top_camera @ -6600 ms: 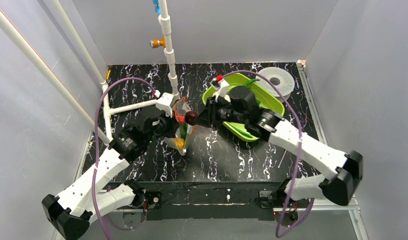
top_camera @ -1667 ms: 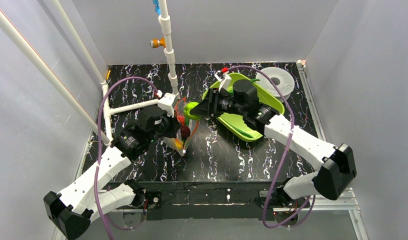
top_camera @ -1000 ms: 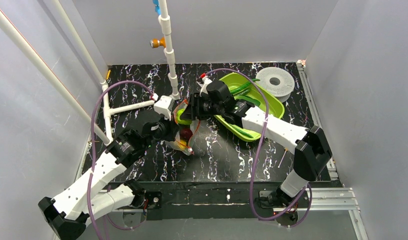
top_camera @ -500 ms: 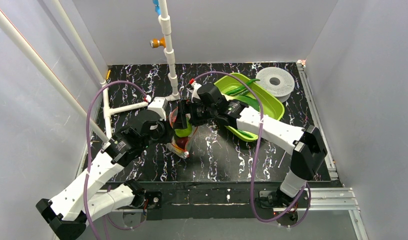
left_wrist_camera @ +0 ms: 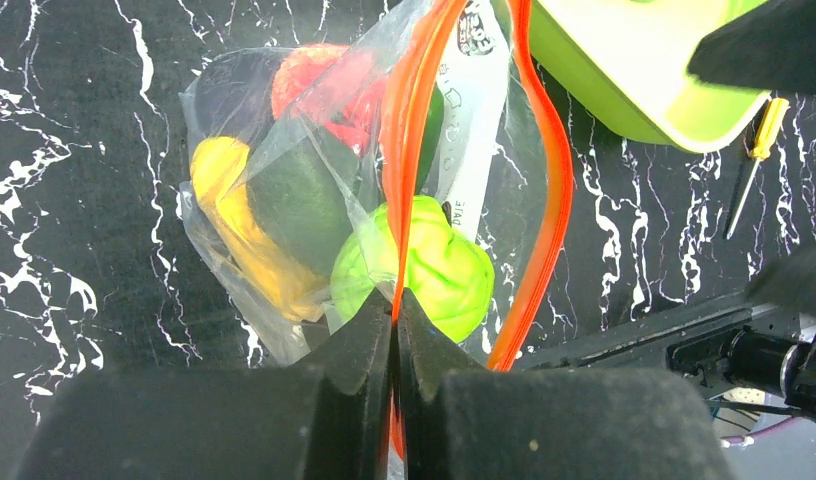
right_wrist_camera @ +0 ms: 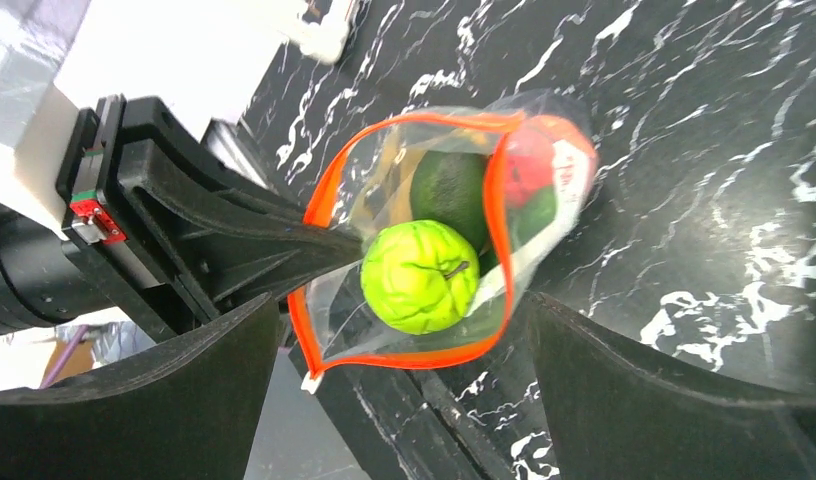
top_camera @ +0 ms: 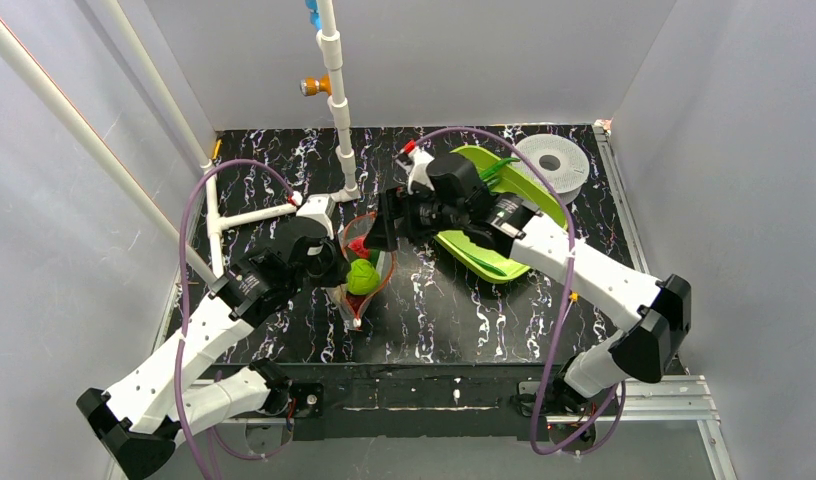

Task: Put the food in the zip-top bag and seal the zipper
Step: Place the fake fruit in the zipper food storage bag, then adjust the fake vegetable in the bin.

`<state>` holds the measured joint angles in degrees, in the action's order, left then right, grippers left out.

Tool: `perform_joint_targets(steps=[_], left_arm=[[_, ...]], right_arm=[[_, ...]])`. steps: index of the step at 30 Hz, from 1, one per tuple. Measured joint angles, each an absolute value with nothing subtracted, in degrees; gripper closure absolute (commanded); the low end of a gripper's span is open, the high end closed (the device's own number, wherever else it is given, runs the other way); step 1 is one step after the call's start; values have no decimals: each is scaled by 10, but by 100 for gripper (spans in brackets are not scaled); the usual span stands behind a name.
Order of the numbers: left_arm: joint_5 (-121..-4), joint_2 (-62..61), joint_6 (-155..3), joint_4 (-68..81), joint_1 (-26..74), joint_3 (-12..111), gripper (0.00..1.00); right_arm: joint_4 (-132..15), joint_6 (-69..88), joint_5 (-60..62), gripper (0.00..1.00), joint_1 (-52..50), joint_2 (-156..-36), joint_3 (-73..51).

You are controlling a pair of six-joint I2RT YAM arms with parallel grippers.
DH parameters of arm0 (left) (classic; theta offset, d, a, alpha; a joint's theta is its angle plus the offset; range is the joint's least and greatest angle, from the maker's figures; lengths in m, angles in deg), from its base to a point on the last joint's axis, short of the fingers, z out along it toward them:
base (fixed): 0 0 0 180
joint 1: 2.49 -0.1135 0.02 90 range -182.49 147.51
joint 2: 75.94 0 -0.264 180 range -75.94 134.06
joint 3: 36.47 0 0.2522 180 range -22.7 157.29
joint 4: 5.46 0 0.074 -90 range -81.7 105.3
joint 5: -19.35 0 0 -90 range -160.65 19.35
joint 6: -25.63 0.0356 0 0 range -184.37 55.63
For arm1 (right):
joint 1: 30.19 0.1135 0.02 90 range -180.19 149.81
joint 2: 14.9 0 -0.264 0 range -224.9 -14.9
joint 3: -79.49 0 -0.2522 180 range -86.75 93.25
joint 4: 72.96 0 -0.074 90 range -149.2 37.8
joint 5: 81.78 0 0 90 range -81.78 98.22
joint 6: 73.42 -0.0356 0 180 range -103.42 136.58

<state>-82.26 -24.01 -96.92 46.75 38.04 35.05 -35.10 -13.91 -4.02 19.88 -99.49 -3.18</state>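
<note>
The clear zip-top bag hangs open over the black table, its red-orange zipper spread into a loop. My left gripper is shut on one side of the zipper and holds the mouth up. Food inside: a round green fruit on top, a red one, a dark green one and a yellow one. My right gripper stands open just above the bag, holding nothing. In the top view the right gripper sits at the bag's far side.
A lime-green tray lies to the right under the right arm, with a long green pepper in it. A white perforated disc sits at the back right. A small screwdriver lies beside the tray. A white pipe frame stands behind the bag.
My right gripper opened and let the round green fruit fall into the bag, then drew back towards the tray. The left gripper kept its hold on the zipper.
</note>
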Motion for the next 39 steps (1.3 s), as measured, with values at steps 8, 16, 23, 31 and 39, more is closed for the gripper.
perform_joint_targets(steps=[8, 16, 23, 31, 39], left_arm=[[-833, -213, -979, 525, 380, 455, 100], [-830, -190, -992, 522, 380, 477, 100], [-819, -174, -1008, 529, 380, 436, 100], [-822, -194, -1009, 540, 380, 437, 100], [-822, -194, -1005, 540, 380, 438, 100]], right_arm=[[-353, -145, -2, 3, 51, -965, -66], [-337, -126, 27, 5, -83, -1101, -25], [-293, -98, 32, 7, -135, -1311, 140], [-283, -67, -20, 9, -147, -1386, 167], [-345, -61, -61, 9, -148, -1212, -118]])
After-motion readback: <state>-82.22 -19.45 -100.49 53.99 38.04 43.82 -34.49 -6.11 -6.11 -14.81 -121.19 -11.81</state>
